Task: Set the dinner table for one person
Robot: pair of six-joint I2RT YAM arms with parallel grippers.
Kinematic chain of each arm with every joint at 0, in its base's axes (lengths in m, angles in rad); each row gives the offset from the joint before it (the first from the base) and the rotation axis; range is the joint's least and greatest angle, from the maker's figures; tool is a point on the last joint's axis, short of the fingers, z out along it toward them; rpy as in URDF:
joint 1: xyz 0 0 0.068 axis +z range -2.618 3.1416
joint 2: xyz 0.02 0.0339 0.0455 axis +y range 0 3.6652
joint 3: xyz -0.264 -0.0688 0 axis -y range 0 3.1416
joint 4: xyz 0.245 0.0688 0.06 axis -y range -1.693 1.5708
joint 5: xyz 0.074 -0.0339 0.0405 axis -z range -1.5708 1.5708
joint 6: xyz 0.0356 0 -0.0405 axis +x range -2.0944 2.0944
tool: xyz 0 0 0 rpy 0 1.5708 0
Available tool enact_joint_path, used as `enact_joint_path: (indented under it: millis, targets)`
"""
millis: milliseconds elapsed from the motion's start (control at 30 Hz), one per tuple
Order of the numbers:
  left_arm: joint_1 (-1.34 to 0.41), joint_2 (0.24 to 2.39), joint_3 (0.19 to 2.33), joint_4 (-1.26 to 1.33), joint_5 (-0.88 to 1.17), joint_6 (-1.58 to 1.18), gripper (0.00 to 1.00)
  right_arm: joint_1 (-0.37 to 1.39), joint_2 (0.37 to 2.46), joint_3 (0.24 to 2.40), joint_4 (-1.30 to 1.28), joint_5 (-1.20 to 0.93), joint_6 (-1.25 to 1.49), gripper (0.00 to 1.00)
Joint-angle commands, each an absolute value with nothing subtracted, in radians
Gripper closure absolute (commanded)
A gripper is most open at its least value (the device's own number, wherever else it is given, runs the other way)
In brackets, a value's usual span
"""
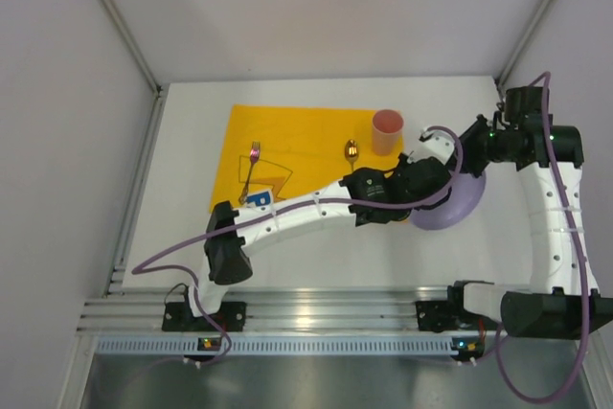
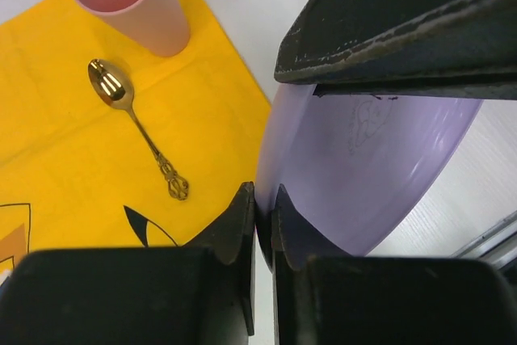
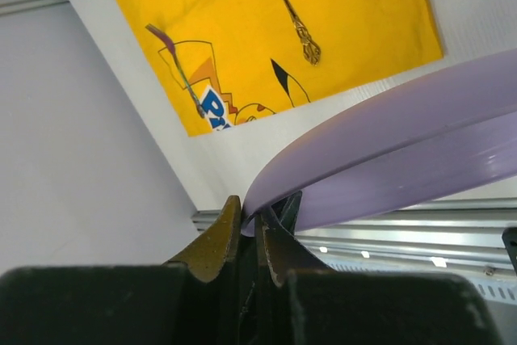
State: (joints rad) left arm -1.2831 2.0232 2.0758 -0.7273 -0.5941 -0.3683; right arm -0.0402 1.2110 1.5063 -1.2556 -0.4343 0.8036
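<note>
A lilac plate (image 1: 462, 204) is held tilted above the white dinner table (image 1: 316, 261), just right of the yellow cloth (image 1: 297, 136). My left gripper (image 1: 421, 185) is shut on the plate's rim (image 2: 363, 167), its fingers pinching the left edge (image 2: 262, 216). My right gripper (image 1: 466, 155) is shut on another part of the rim (image 3: 420, 143), its fingers closed around it (image 3: 258, 228). On the cloth lie a gold spoon (image 1: 351, 151) and a pink-purple fork (image 1: 252, 165), and a pink cup (image 1: 387, 131) stands at its far right corner.
The ribbed aluminium rail (image 1: 316, 318) runs along the near edge by the arm bases. Grey walls close in the table at left, right and back. The right gripper's black body (image 2: 404, 30) fills the top right of the left wrist view.
</note>
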Motion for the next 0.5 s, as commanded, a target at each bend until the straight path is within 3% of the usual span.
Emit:
enact_joint_path:
  millis: [0, 67, 167, 200, 233, 300, 467]
  targets:
    - [-1.304, 2.025, 2.140, -0.670, -0.624, -0.336, 1.00, -0.025, 1.207, 1.515, -1.295, -0.517, 0.743, 1.00]
    - [-1.304, 2.025, 2.140, -0.681, -0.629, -0.334, 1.00, -0.025, 1.216, 1.531, -1.295, -0.522, 0.727, 0.99]
    - [-1.304, 2.019, 2.140, -0.695, -0.643, -0.331, 1.00, -0.025, 1.241, 1.594, -1.293, -0.529, 0.710, 0.48]
    - [-1.304, 2.016, 2.138, -0.707, -0.652, -0.331, 1.00, -0.025, 1.256, 1.644, -1.296, -0.529, 0.707, 0.18]
    - [-1.302, 2.014, 2.138, -0.713, -0.660, -0.331, 1.00, -0.025, 1.267, 1.676, -1.299, -0.526, 0.701, 0.10]
    - [-1.301, 2.000, 2.129, -0.733, -0.675, -0.331, 1.00, -0.025, 1.310, 1.809, -1.342, -0.497, 0.678, 0.03]
    - [-1.256, 1.893, 2.012, -0.790, -0.675, -0.385, 1.00, -0.028, 1.410, 2.213, -1.495, -0.400, 0.620, 0.02]
